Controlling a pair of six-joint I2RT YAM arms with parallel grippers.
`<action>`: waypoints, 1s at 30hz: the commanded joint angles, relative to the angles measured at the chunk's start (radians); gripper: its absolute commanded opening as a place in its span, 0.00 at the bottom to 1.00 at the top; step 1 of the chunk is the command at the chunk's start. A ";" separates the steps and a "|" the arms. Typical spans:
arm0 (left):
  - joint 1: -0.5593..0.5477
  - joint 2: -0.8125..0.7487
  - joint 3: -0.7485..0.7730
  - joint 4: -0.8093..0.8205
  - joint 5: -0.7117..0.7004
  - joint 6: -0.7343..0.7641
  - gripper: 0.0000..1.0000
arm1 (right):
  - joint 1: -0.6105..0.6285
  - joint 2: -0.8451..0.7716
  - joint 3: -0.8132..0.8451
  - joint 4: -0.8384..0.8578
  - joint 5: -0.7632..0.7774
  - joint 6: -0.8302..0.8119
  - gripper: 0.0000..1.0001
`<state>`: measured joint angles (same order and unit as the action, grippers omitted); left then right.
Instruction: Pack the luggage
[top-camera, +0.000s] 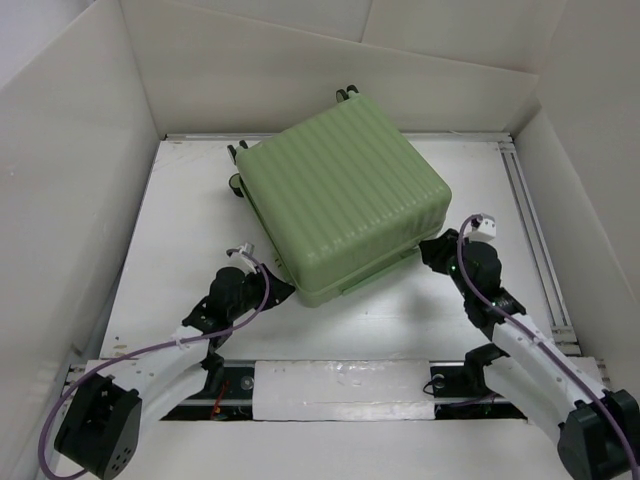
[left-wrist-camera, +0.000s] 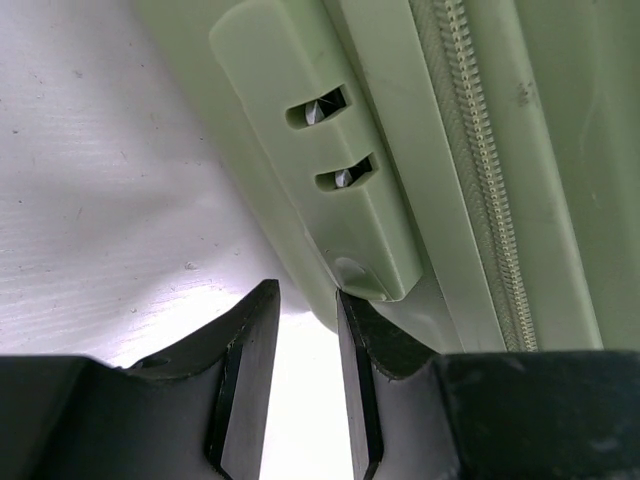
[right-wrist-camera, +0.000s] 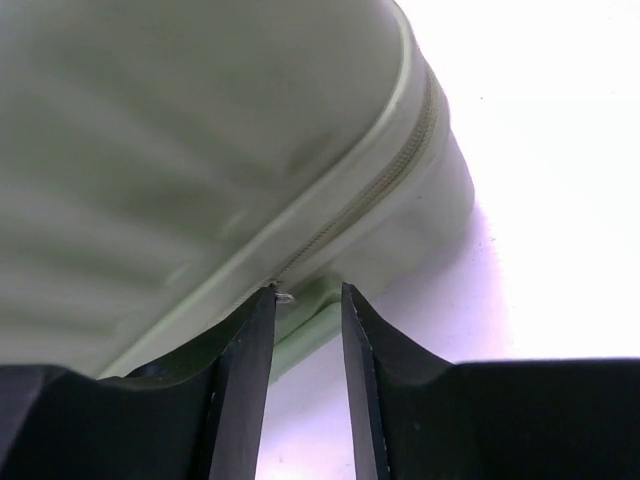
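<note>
The luggage (top-camera: 340, 195) is a pale green ribbed hard-shell case that lies shut and flat at the table's middle, with small black wheels (top-camera: 237, 185) at its far left side. My left gripper (top-camera: 277, 285) is at its near left corner. In the left wrist view that gripper (left-wrist-camera: 308, 295) is open on bare table, and its right fingertip touches the luggage (left-wrist-camera: 480, 150) just under a moulded zipper lock (left-wrist-camera: 330, 170). My right gripper (top-camera: 435, 250) is at the near right corner. It stands open (right-wrist-camera: 307, 292) right by the zipper seam (right-wrist-camera: 370, 190) and holds nothing.
White walls close in the table on the left, back and right. A metal rail (top-camera: 530, 230) runs along the right edge. A white taped strip (top-camera: 340, 385) lies between the arm bases at the near edge. Purple cables trail along both arms.
</note>
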<state>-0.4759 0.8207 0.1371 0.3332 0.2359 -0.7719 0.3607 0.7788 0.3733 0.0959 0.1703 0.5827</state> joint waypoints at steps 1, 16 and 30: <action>-0.003 -0.023 0.022 0.124 0.028 -0.004 0.26 | -0.074 0.000 -0.046 0.178 -0.214 -0.056 0.39; -0.003 -0.032 0.022 0.115 0.028 0.005 0.26 | -0.201 0.103 -0.109 0.485 -0.669 -0.135 0.44; -0.003 -0.041 0.032 0.104 0.028 0.014 0.25 | -0.212 0.143 -0.134 0.490 -0.494 -0.037 0.42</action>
<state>-0.4759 0.7998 0.1371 0.3309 0.2401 -0.7624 0.1501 0.9176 0.2493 0.5056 -0.3843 0.4870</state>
